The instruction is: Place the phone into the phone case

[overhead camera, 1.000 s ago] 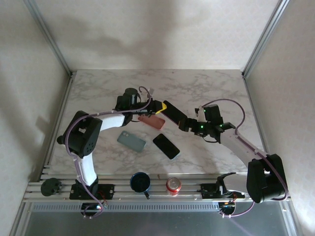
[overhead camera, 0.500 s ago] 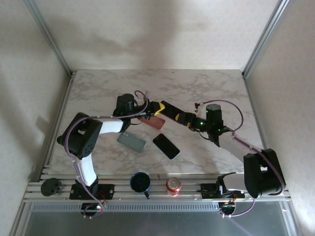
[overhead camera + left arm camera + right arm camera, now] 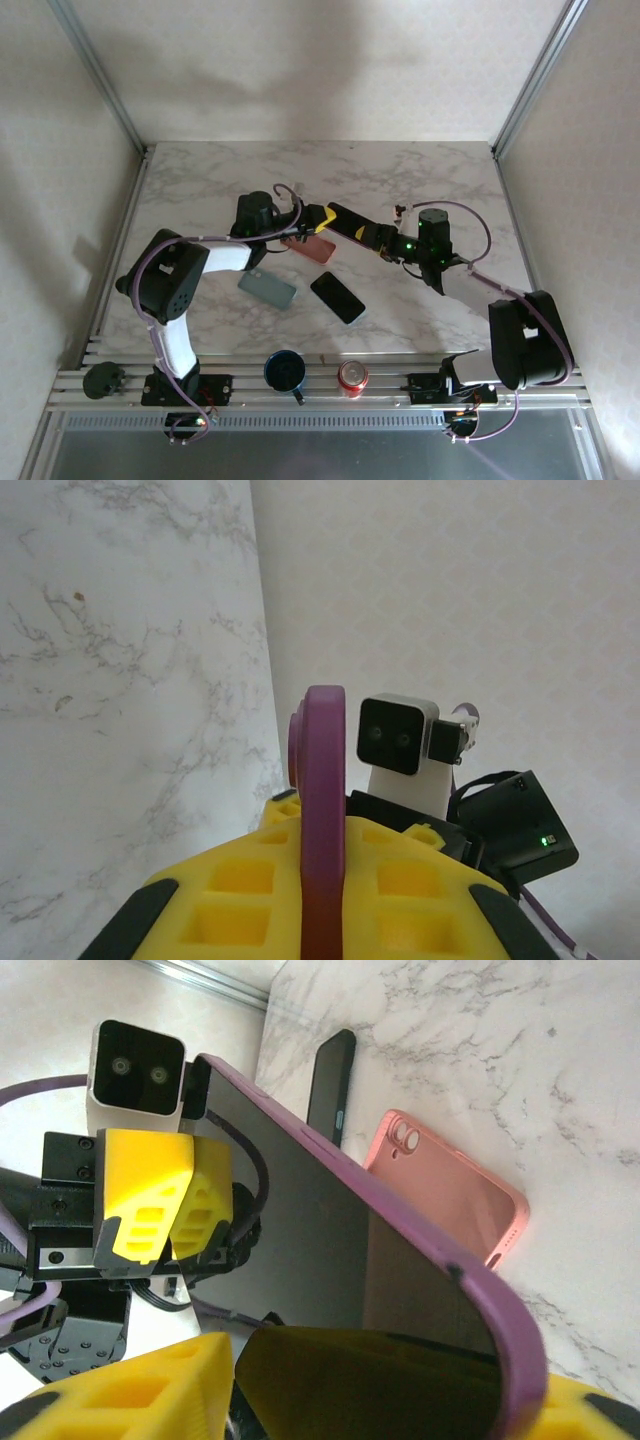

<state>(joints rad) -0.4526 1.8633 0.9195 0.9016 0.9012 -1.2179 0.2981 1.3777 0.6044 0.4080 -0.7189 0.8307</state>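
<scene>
A phone (image 3: 352, 224) with a dark screen (image 3: 330, 1220) sits inside a purple phone case (image 3: 430, 1250) and hangs in the air above the table's middle. My left gripper (image 3: 322, 219) is shut on its left end. In the left wrist view the case (image 3: 325, 750) stands edge-on between the yellow fingers (image 3: 240, 880), with the left gripper (image 3: 322, 825) around it. My right gripper (image 3: 383, 240) is part open around the other end. In the right wrist view the case's rim runs into one finger (image 3: 590, 1410) and the right gripper (image 3: 375, 1370) spans the phone's thickness.
A pink case (image 3: 308, 245) lies on the marble table (image 3: 440, 180) just under the held phone. A grey-green case (image 3: 267, 288) and a black phone (image 3: 338, 297) lie nearer. A blue mug (image 3: 285, 370) and a red can (image 3: 352, 376) stand at the front rail.
My right gripper has moved up and left onto the free end of the cased phone and its jaws have narrowed round it. The left gripper keeps its hold.
</scene>
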